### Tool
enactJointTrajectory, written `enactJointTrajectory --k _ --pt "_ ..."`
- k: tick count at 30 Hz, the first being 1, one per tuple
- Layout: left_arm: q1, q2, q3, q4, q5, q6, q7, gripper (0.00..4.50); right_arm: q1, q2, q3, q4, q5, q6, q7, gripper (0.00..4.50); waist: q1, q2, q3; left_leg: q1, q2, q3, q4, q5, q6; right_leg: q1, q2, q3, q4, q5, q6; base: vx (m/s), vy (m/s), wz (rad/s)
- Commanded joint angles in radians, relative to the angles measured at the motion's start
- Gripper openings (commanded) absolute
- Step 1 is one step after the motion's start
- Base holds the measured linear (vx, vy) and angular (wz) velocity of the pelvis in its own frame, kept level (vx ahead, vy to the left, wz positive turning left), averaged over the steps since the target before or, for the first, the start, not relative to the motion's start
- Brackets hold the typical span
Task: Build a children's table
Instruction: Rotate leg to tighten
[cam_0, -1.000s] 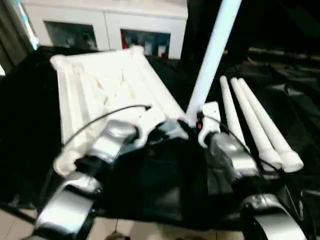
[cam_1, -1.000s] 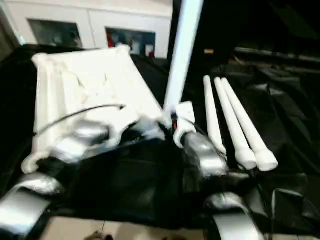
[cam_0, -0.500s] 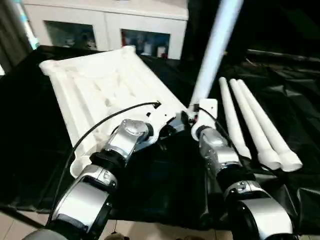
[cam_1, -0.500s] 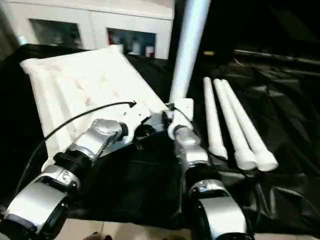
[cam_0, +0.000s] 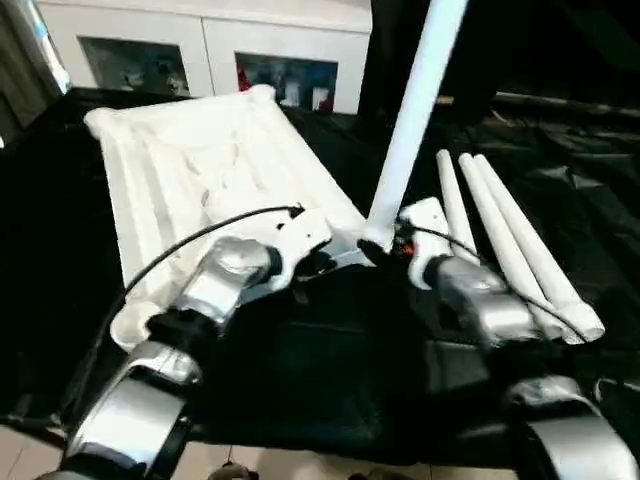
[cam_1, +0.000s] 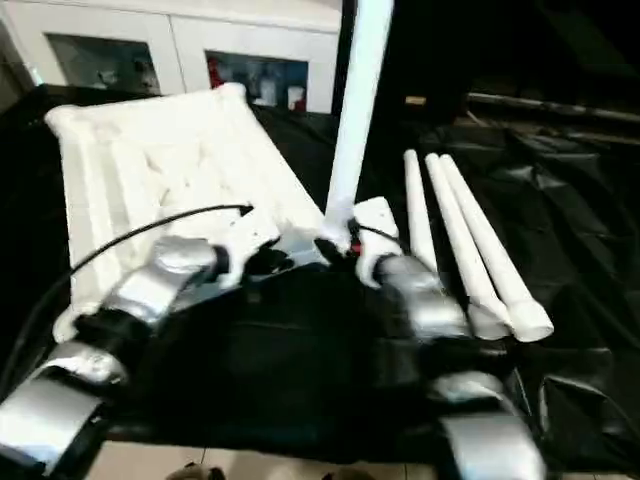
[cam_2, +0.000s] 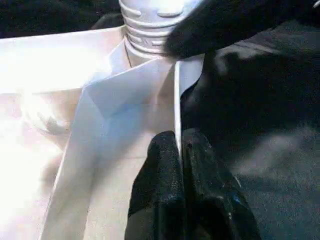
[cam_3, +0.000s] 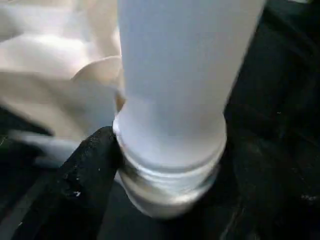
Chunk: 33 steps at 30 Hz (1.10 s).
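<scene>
White cabinet (cam_0: 205, 50) with glass doors behind; black-draped table (cam_0: 60, 250); pale floor (cam_0: 20, 450).

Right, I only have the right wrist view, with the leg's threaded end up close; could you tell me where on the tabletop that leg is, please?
Observer: The leg stands up from the near corner of the tabletop, on the robot's right side.
Operator: Thank you. How many legs are not yet fitted?
Observer: Three spare legs lie side by side on the black-draped table, to the right of the tabletop.
Operator: And what is the left gripper doing, please?
Observer: The left gripper is shut on the tabletop's thin edge wall, close to that same corner.
</scene>
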Motion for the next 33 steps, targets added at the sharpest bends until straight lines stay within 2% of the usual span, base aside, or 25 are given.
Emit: enactJointTrajectory --k 1,7,10,13,18,20,25,27,33 --pt "0.064 0.038 -0.02 -0.024 -0.015 -0.006 -0.073 0.0 0.025 -0.055 0.027 -0.07 0.021 0.019 0.113 3.63 0.01 -0.005 -0.059 0.011 0.056 -0.023 -0.053 -0.195 0.072 0.045 -0.086 0.045 -0.074 -0.116 -0.228 0.0 0.0 0.0" --pt "0.112 0.069 -0.039 -0.118 -0.042 -0.017 -0.173 0.0 0.03 -0.077 0.035 -0.095 0.024 0.039 0.174 3.63 0.004 -0.007 -0.056 0.011 0.057 -0.024 -0.054 -0.222 0.05 0.039 -0.085 0.047 -0.077 -0.19 -0.221 0.0 0.0 0.0" --pt "0.124 0.072 -0.044 -0.147 -0.05 -0.005 -0.189 0.0 0.023 -0.073 0.038 -0.092 0.023 0.041 0.175 3.63 0.005 -0.005 -0.059 0.013 0.058 -0.022 -0.052 -0.196 0.05 0.038 -0.083 0.047 -0.071 -0.141 -0.23 0.0 0.0 0.0" --pt "0.131 0.073 -0.046 -0.166 -0.053 0.005 -0.193 0.0 0.018 -0.067 0.049 -0.086 0.022 0.034 0.184 3.63 0.008 -0.009 -0.061 0.011 0.056 -0.019 -0.048 -0.159 0.068 0.04 -0.083 0.047 -0.064 -0.073 -0.243 0.0 0.0 0.0" --pt "0.137 0.078 -0.042 -0.176 -0.049 0.015 -0.197 0.0 0.021 -0.067 0.05 -0.091 0.022 0.037 0.201 3.63 0.013 -0.008 -0.061 0.012 0.055 -0.018 -0.047 -0.151 0.07 0.041 -0.082 0.046 -0.063 -0.072 -0.241 0.0 0.0 0.0" --pt "0.136 0.082 -0.041 -0.173 -0.047 0.015 -0.197 0.0 0.024 -0.067 0.048 -0.091 0.025 0.036 0.205 3.36 0.015 -0.007 -0.061 0.013 0.055 -0.018 -0.046 -0.152 0.069 0.04 -0.081 0.046 -0.063 -0.071 -0.24 0.0 0.0 0.0" --pt "0.142 0.087 -0.043 -0.183 -0.048 0.027 -0.196 0.0 0.032 -0.065 0.047 -0.095 0.034 0.032 0.21 3.11 0.019 -0.007 -0.063 0.013 0.055 -0.018 -0.045 -0.144 0.066 0.042 -0.081 0.046 -0.059 -0.054 -0.243 0.0 0.0 0.0" --pt "0.144 0.087 -0.043 -0.185 -0.047 0.029 -0.197 0.0 0.04 -0.061 0.048 -0.102 0.039 0.035 0.218 2.85 0.018 -0.007 -0.064 0.012 0.054 -0.018 -0.044 -0.135 0.071 0.043 -0.081 0.046 -0.057 -0.034 -0.247 0.0 0.0 0.0" --pt "0.141 0.08 -0.038 -0.176 -0.043 0.053 -0.179 0.0 0.061 -0.042 0.036 -0.103 0.038 0.039 0.178 2.77 0.02 -0.007 -0.064 0.013 0.054 -0.018 -0.043 -0.128 0.076 0.044 -0.081 0.045 -0.056 -0.028 -0.248 0.0 0.0 0.0"
